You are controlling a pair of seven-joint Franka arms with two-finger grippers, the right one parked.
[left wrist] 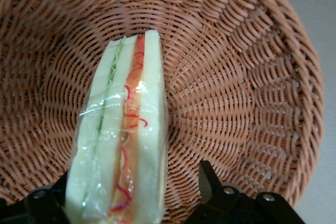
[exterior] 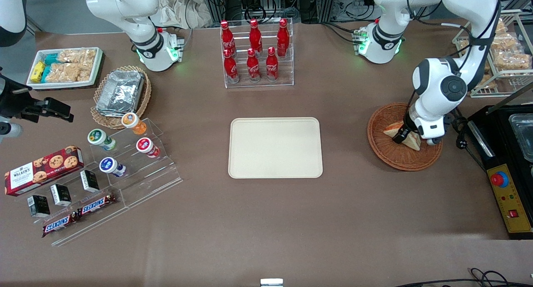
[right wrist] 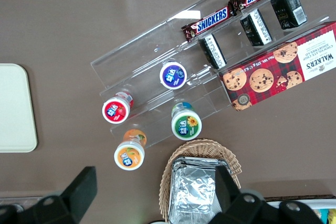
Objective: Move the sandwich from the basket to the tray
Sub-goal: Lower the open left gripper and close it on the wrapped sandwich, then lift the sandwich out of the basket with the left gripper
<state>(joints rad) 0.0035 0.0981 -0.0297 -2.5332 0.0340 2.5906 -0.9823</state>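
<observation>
Only wrist view: pincer (left wrist: 131, 203) fingers straddle sandwich (left wrist: 123, 140) | basket (left wrist: 241, 103)

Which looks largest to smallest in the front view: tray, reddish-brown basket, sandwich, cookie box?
1. tray
2. basket
3. cookie box
4. sandwich, partly hidden by the tool down in the basket around it, so its full size is unsure.

The tool (exterior: 410, 139) and arm hide part of the sandwich (exterior: 393, 130) and basket (exterior: 387, 153).
</observation>
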